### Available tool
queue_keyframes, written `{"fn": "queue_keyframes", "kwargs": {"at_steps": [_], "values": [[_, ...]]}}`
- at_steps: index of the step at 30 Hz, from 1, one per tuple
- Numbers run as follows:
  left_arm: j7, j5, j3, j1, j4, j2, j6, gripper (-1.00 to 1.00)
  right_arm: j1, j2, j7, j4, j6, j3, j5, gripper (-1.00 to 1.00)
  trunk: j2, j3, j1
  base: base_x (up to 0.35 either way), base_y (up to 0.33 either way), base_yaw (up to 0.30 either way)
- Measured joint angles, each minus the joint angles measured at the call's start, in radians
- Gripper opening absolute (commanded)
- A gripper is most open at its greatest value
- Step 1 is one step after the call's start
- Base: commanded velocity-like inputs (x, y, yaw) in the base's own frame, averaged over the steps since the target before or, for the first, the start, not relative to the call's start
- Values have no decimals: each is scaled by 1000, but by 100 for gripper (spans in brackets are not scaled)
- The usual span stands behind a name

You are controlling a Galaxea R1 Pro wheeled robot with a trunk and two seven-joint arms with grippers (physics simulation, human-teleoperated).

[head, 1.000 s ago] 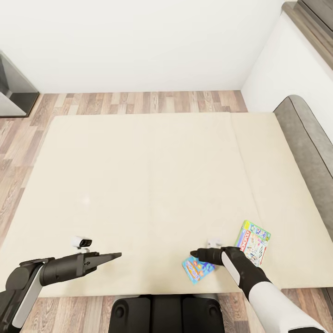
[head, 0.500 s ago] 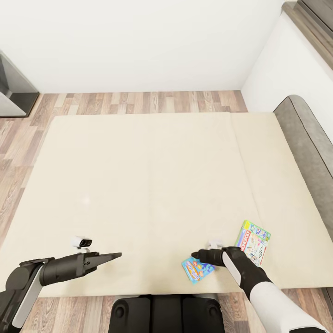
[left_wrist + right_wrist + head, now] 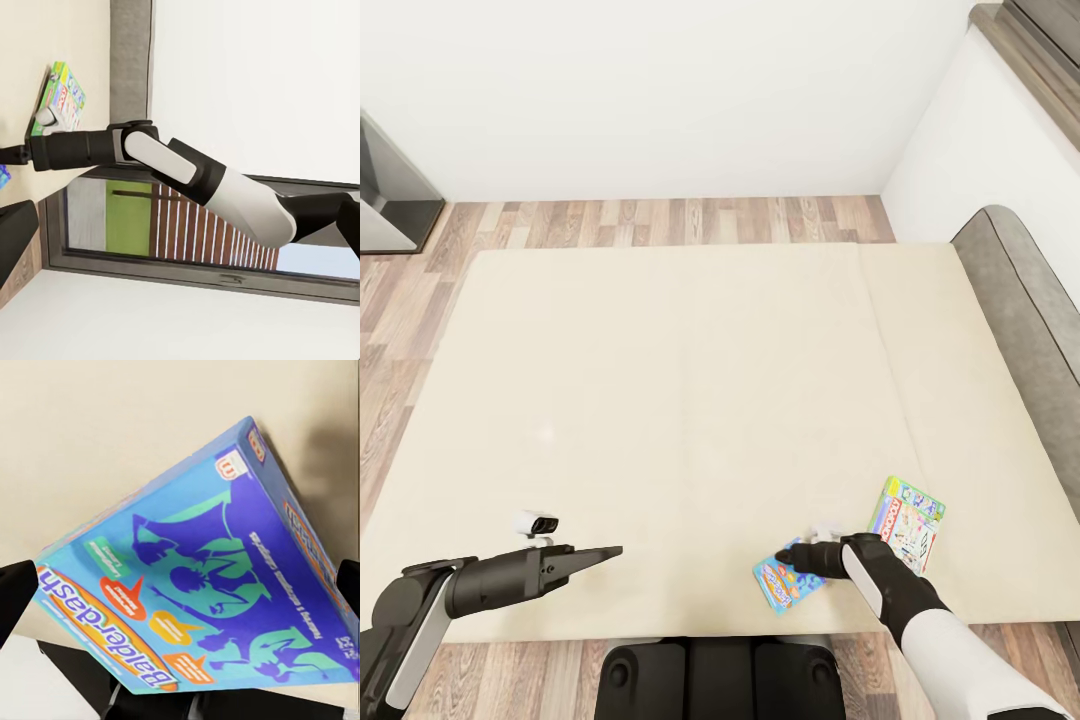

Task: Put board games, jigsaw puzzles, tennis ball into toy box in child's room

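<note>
Both arms are built the same way: a white shell on the upper part, then black and dark grey rounded segments with a white panel on the side, ending in a black gripper with two long pointed fingers. The left gripper (image 3: 605, 551) has a small white camera block with a dark lens on its wrist. Below, the base (image 3: 712, 680) is black with rounded housings.

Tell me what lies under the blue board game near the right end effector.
The blue Balderdash box lies on the cream mattress, near its front edge. The right end effector sits over its upper corner, hiding that part. Whatever is directly beneath the box is covered.
</note>
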Motion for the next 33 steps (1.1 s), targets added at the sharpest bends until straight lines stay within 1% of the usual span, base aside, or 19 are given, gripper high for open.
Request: {"fn": "queue_keyframes", "kwargs": {"at_steps": [14,20,22,26,29,33], "values": [[-1,0,0,0,0,1,0,100,0,-4,-2,6,1,3,1,100,0,0,0,0,0,0],[-1,0,0,0,0,2,0,100,0,-5,-2,42,1,1,9,100,0,0,0,0,0,0],[-1,0,0,0,0,2,0,100,0,-5,-2,50,1,1,23,100,0,0,0,0,0,0],[-1,0,0,0,0,2,0,100,0,0,-3,59,1,-1,86,100,0,0,0,0,0,0],[-1,0,0,0,0,1,0,100,0,6,-3,62,1,-2,102,100,0,0,0,0,0,0],[-1,0,0,0,0,1,0,100,0,10,-2,65,1,-2,111,100,0,0,0,0,0,0]]}}
